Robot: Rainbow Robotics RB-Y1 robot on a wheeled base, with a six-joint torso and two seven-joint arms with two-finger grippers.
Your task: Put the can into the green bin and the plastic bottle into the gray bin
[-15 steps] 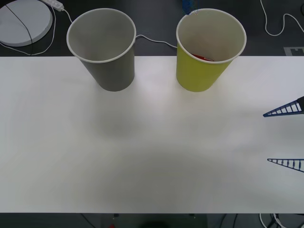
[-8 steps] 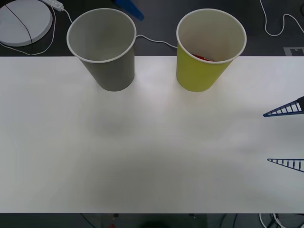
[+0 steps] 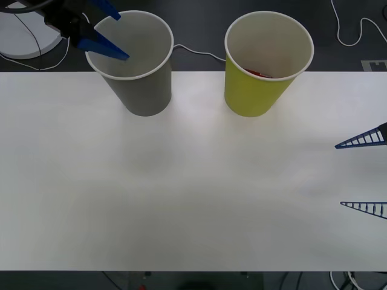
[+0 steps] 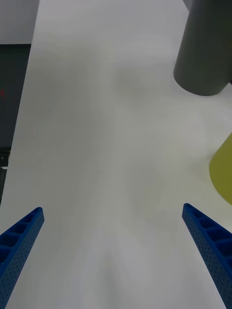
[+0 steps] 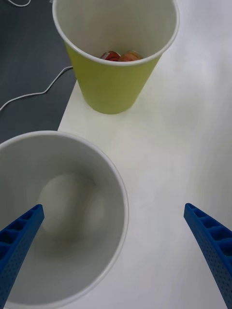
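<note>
step: can half looks done, small orange-gold metal can (image 5: pixel 126 56) lies inside yellow-green paper-cup bin (image 3: pixel 257 93) | left gripper (image 3: pixel 100 30) above gray paper-cup bin (image 3: pixel 145 90), jaws spread, empty | right gripper (image 3: pixel 363 174) parked at white bench (image 3: pixel 193 199) edge, jaws spread | next: find plastic bottle, nowhere on bench

— What do your robot's fingers look like?

— You've got blue, tapering wedges on both grippers. The right gripper (image 3: pixel 361 174) has open, ladder-like ribs along each finger (image 3: pixel 363 140). On the left gripper (image 3: pixel 107 31), the fingers (image 5: pixel 18 241) show rows of small dimples, and just behind them sits a black housing (image 3: pixel 63 17).
</note>
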